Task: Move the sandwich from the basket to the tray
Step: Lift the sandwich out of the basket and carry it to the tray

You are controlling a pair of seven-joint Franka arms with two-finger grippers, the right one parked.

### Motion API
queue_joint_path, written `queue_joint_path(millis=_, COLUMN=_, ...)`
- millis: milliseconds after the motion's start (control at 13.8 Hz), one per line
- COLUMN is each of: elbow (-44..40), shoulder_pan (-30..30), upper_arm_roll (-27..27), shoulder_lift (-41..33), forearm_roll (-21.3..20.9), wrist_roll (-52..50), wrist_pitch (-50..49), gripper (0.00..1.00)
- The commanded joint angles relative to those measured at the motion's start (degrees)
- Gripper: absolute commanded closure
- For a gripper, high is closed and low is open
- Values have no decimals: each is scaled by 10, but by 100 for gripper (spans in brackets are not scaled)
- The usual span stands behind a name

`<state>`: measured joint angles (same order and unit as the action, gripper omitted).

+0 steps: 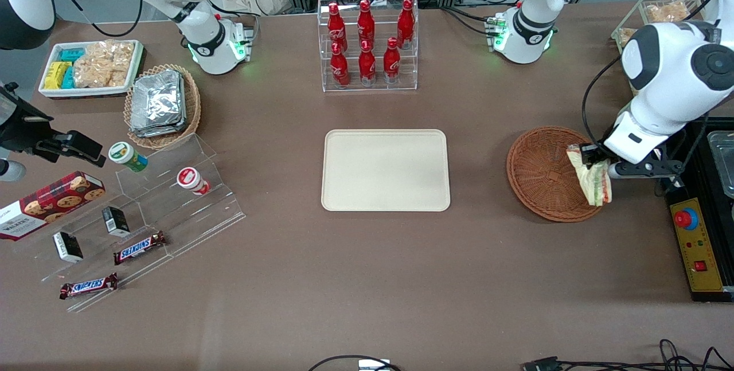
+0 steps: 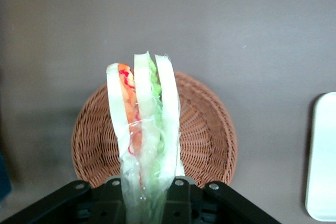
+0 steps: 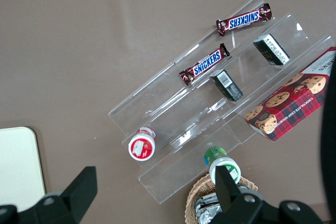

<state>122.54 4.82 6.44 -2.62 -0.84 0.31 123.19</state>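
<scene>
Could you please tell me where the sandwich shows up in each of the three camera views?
Front view: the sandwich hangs in the gripper above the basket rim, at the working arm's end.
Left wrist view: the sandwich stands on edge between the jaws, above the basket.
Right wrist view: not in it.
Shared landmark: the tray, in all three views.

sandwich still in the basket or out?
Out. The gripper is shut on the sandwich, which hangs above the basket; the wicker below it is bare. The tray holds nothing.
</scene>
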Motion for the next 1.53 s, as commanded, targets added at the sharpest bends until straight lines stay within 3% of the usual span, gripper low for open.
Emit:
queue_joint_path(millis=0, elbow=-37, shoulder_pan=-19, upper_arm_roll=15, shoulder_lift=13, forearm_roll=-2, wrist_roll=28, wrist_pitch=-16, gripper=82)
queue_joint_path(millis=436, elbow=-63, shoulder_pan=-34, upper_arm_roll=87, shoulder_lift=36, forearm_roll=-2, wrist_roll=12, wrist_pitch=-27, gripper=81)
queue_joint_path(millis=1018, elbow=-92, shoulder_pan=-35, upper_arm_roll=226, shoulder_lift=94, forearm_roll=-6, wrist_roll=-126, wrist_pitch=-21, gripper=84)
queue_joint_path(millis=1164, elbow=-106, shoulder_pan=-43, upper_arm_roll=252, shoulder_lift=126, forearm_roll=-33, wrist_roll=-173, wrist_pitch=-17, gripper=84)
queue_joint_path(millis=1455, elbow=-140, shoulder_pan=-93, upper_arm_roll=252, shoulder_lift=198, forearm_roll=-77, wrist_roll=-256, wrist_pitch=-16, gripper=84)
